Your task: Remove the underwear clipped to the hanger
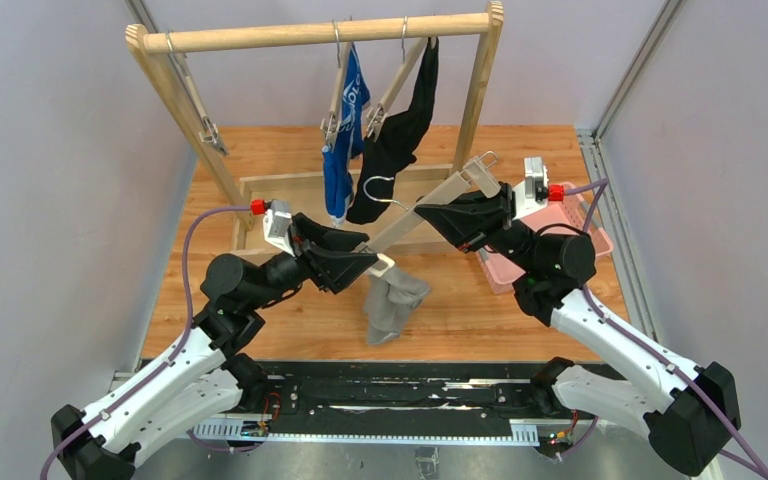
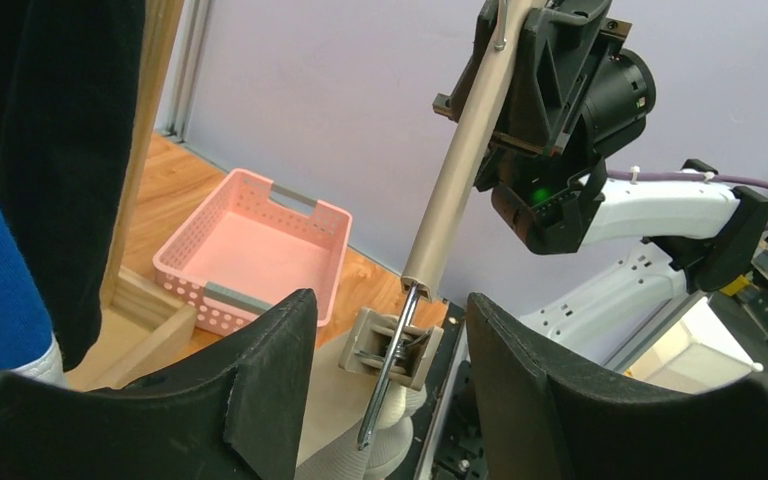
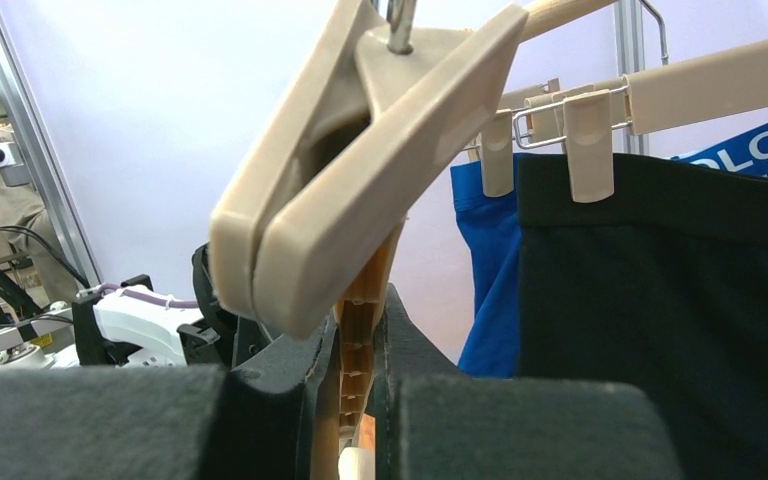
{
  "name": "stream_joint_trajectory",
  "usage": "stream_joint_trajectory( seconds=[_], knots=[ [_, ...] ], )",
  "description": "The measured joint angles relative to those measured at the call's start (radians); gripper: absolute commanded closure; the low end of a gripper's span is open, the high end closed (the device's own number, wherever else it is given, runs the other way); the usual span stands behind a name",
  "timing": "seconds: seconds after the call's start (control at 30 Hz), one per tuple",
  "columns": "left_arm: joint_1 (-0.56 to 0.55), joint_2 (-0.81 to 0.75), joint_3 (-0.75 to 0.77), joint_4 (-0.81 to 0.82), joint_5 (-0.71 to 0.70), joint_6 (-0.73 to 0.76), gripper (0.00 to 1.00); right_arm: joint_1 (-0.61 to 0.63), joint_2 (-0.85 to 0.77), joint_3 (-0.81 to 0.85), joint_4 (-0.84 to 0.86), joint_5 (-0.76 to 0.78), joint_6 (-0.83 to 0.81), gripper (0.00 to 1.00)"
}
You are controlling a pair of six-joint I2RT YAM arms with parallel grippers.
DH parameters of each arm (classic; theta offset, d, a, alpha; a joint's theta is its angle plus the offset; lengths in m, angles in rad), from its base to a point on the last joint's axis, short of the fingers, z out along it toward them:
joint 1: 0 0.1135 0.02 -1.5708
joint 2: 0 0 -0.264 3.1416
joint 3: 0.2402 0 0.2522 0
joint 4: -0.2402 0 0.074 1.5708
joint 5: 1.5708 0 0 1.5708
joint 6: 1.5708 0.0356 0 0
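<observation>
My right gripper (image 1: pixel 432 214) is shut on the bar of a beige clip hanger (image 1: pixel 430 212) and holds it slanted above the table. The bar also shows between the fingers in the right wrist view (image 3: pixel 358 330). The grey-beige underwear (image 1: pixel 392 302) hangs from the hanger's lower clip (image 2: pixel 392 347). My left gripper (image 1: pixel 372 263) is open, with its fingers (image 2: pixel 270 370) on either side of that clip, not touching it. The blue underwear (image 1: pixel 344 140) and the black underwear (image 1: pixel 400 135) hang clipped on hangers on the wooden rack (image 1: pixel 320 35). Both show in the right wrist view, blue (image 3: pixel 485 270) and black (image 3: pixel 660 300).
A pink basket (image 1: pixel 570 232) sits at the table's right, behind the right arm; it is empty in the left wrist view (image 2: pixel 255 250). An empty hanger (image 1: pixel 198 110) hangs at the rack's left. The rack's wooden base frame (image 1: pixel 280 185) lies across the table.
</observation>
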Motion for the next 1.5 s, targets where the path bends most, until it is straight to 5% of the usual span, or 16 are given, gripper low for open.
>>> stream_joint_trajectory(
  seconds=[0.17,0.23,0.33,0.47,0.63,0.97,1.23,1.5],
  knots=[
    [-0.001,0.008,-0.002,0.008,0.029,0.000,0.89,0.000,-0.001,0.000,0.001,0.000,0.008,1.00],
    [-0.001,0.018,-0.003,0.021,0.046,-0.004,0.99,-0.001,-0.001,0.001,0.002,0.000,0.010,0.99],
    [-0.002,0.035,-0.003,0.044,0.088,0.000,0.95,-0.003,-0.001,0.002,0.003,0.004,0.018,0.99],
    [-0.002,0.041,-0.003,0.071,0.119,-0.001,0.64,-0.003,-0.003,0.004,0.007,0.003,0.028,0.99],
    [-0.002,0.051,0.004,0.072,0.119,-0.008,0.55,-0.003,-0.007,0.004,0.004,0.000,0.024,1.00],
    [-0.002,0.072,0.062,0.078,0.143,-0.009,0.53,-0.003,-0.004,0.004,-0.003,-0.010,0.024,0.99],
    [-0.002,0.138,0.106,0.088,0.177,-0.009,0.63,-0.003,0.014,0.015,-0.007,-0.020,0.024,0.99],
    [-0.003,0.175,0.127,0.089,0.197,-0.008,0.63,0.000,0.026,0.022,-0.006,-0.035,0.025,1.00]
  ],
)
